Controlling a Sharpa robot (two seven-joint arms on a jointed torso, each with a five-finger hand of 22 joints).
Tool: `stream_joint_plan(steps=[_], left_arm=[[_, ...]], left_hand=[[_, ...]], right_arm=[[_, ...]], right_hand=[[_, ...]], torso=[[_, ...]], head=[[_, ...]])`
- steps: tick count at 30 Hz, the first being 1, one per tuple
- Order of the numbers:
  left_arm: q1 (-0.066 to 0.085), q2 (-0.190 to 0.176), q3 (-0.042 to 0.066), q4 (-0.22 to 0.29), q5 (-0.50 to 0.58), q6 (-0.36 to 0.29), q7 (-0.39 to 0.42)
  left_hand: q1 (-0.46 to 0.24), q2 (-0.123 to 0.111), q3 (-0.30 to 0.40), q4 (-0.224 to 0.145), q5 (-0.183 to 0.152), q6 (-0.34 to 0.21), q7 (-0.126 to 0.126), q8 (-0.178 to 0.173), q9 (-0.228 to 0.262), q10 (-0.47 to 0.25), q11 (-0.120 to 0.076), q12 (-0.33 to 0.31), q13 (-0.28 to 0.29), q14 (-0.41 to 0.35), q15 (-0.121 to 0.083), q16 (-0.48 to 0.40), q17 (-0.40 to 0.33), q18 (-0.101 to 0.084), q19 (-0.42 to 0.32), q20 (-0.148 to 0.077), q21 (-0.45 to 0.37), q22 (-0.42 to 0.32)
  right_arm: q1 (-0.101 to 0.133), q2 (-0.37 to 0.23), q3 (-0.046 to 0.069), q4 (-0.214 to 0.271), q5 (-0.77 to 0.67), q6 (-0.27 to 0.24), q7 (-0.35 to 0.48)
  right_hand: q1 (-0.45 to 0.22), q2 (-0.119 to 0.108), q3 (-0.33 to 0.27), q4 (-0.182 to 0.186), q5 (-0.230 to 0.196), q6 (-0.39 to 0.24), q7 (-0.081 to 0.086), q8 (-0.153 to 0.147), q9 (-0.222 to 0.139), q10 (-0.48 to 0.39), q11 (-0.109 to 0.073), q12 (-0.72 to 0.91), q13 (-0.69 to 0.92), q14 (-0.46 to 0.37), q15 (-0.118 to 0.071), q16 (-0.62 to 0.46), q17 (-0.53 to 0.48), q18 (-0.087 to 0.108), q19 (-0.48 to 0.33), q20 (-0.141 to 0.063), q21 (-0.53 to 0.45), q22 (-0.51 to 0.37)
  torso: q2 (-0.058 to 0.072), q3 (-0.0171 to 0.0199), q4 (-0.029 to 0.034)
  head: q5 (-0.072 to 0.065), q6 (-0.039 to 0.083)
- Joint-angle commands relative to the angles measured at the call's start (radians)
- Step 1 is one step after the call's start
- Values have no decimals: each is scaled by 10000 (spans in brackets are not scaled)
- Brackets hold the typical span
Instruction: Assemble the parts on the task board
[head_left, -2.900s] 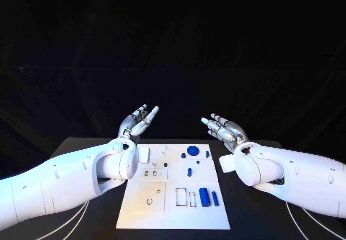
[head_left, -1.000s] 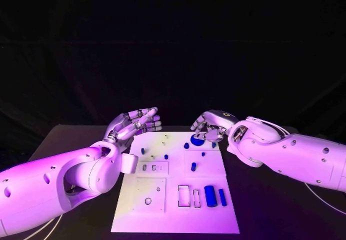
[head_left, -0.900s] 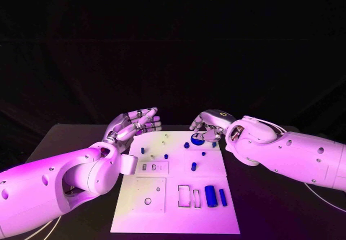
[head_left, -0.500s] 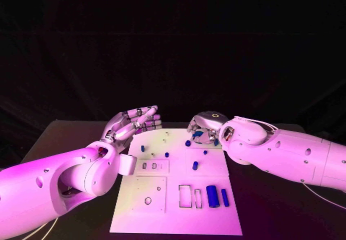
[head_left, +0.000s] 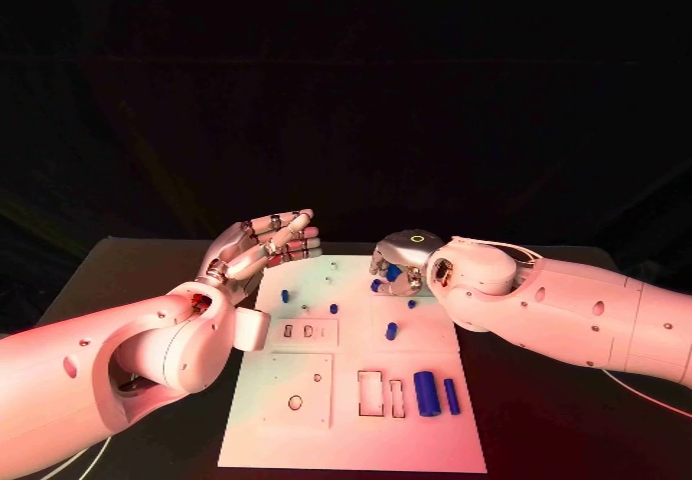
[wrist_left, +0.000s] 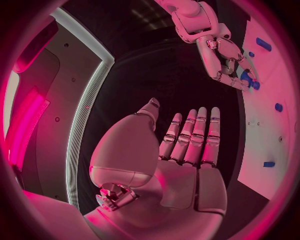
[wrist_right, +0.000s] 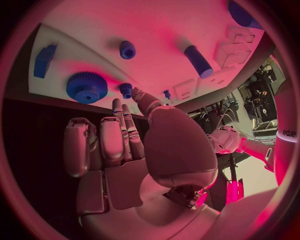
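Here we see the task board (head_left: 351, 400) at centre frame on the desk (head_left: 130, 262), its blue parts (head_left: 424, 392) scattered unassembled. The right hand (head_left: 400, 262), fingers partly closed and holding nothing, is down by the round knob (wrist_right: 87, 87) at the board's upper end, presumably to grasp it; the left hand (head_left: 263, 247) waits flat and spread at upper left.

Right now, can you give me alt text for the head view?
The right hand reaches down over the far end of the white task board, by small blue parts. The left hand hovers open beside the board's far left corner.
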Motion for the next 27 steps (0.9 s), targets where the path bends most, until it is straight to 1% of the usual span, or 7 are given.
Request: stream_joint_plan(steps=[1, 6, 10, 16, 22, 24, 27], left_arm=[[19, 16, 9, 21, -94, 107, 69], [25, 3, 9, 29, -93, 96, 70], [33, -6, 10, 30, -79, 103, 45], [44, -14, 10, 3, 19, 96, 9], [54, -20, 10, -44, 23, 87, -55], [56, -22, 10, -61, 26, 83, -77], [58, -26, 10, -79, 40, 79, -101]], left_hand=[[36, 42, -53, -32, 28, -64, 904, -69, -9, 38, 52, -45, -4, -70, 37, -91, -17, 95, 25, 31, 40, -19], [36, 49, -64, -40, 28, -64, 908, -84, -10, 44, 57, -62, -3, -92, 45, -129, -17, 84, -2, 33, 23, -33], [36, 50, -66, -41, 28, -57, 908, -86, -9, 45, 58, -66, -3, -97, 47, -135, -17, 82, -8, 34, 19, -36], [31, 57, -80, -47, 28, -70, 914, -106, -11, 44, 64, -86, -3, -120, 56, -174, -17, 69, -37, 36, 2, -50], [31, 64, -89, -52, 27, -94, 919, -123, -14, 40, 69, -105, -4, -137, 62, -204, -16, 59, -55, 37, -9, -60], [30, 69, -94, -55, 27, -123, 924, -137, -17, 34, 73, -117, -5, -148, 67, -222, -16, 55, -64, 37, -14, -65], [30, 73, -96, -57, 28, -130, 927, -143, -18, 30, 76, -124, -6, -154, 69, -232, -16, 52, -69, 37, -17, -68]], right_arm=[[0, 63, -10, -27, -346, 448, -240], [-17, 129, -23, -124, -378, 471, -309], [-24, 154, -28, -175, -433, 436, -375], [-27, 187, -30, -196, -471, 322, -382], [-28, 184, -31, -186, -478, 103, -362], [-28, 175, -31, -180, -479, 4, -357], [-29, 165, -31, -164, -449, -110, -342]], right_hand=[[22, -91, 21, 80, -38, -27, -55, -42, 5, -1, -31, 78, 21, 461, 22, 109, 52, -161, 120, 0, 99, 79], [35, -41, 52, 110, -27, 9, -52, -19, 18, 30, -40, 94, 42, 449, 14, 148, 74, -169, 138, 2, 141, 143], [61, 24, 107, 143, -1, 72, -32, 10, 37, 104, -54, 127, 70, 434, 2, 197, 107, -179, 158, 3, 190, 221], [117, 187, 252, 202, 21, 220, -40, 75, 80, 279, -93, 190, 111, 421, -28, 295, 187, -222, 264, -8, 347, 475], [116, 348, 377, 303, 35, 441, -103, 175, 156, 521, -164, 264, 155, 412, -79, 383, 256, -248, 328, -41, 454, 648], [113, 368, 391, 326, 38, 536, -138, 223, 197, 607, -196, 291, 171, 407, -102, 398, 260, -255, 343, -57, 480, 691], [86, 334, 375, 345, 25, 537, -138, 220, 211, 640, -205, 294, 177, 405, -110, 412, 268, -268, 377, -69, 523, 763]], torso=[[53, 13, 29], [90, 18, 34], [107, 14, 25], [133, 16, 27], [157, 23, 34], [168, 25, 35], [175, 24, 37]], head=[[5, 23], [-23, 50], [-2, 19], [23, -4], [16, 8], [17, 16], [15, 32]])
